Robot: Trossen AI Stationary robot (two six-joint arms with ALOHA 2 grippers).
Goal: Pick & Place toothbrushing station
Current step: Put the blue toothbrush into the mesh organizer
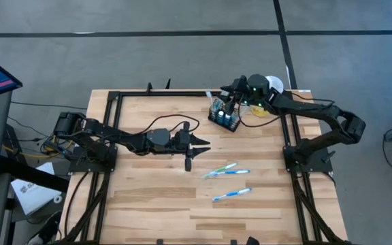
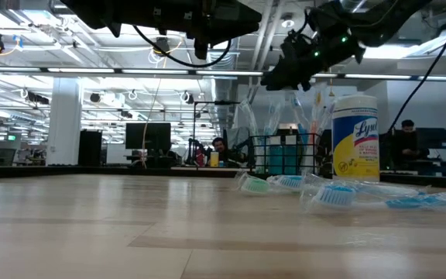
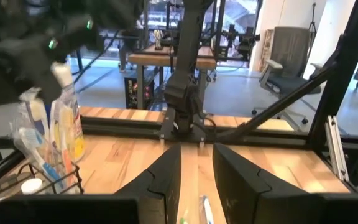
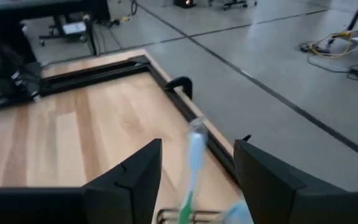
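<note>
Right hand (image 1: 231, 92) is partly open above black mesh caddy (image 1: 224, 117) holding wrapped toothbrushes (image 3: 42, 146).

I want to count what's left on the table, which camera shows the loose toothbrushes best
The high view: all three loose toothbrushes lie unobstructed on the table. The low view shows them edge-on and overlapping; the left wrist view catches only tips; the right wrist view none.

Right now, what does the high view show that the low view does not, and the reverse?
High view only: both arms' full reach, the left gripper mid-table, and three wrapped blue and green toothbrushes seen full length. Low view only: the label of the white, yellow and blue cylindrical canister and people in the room behind. Both: the right gripper, fingers open, above the small black wire-mesh caddy.
</note>
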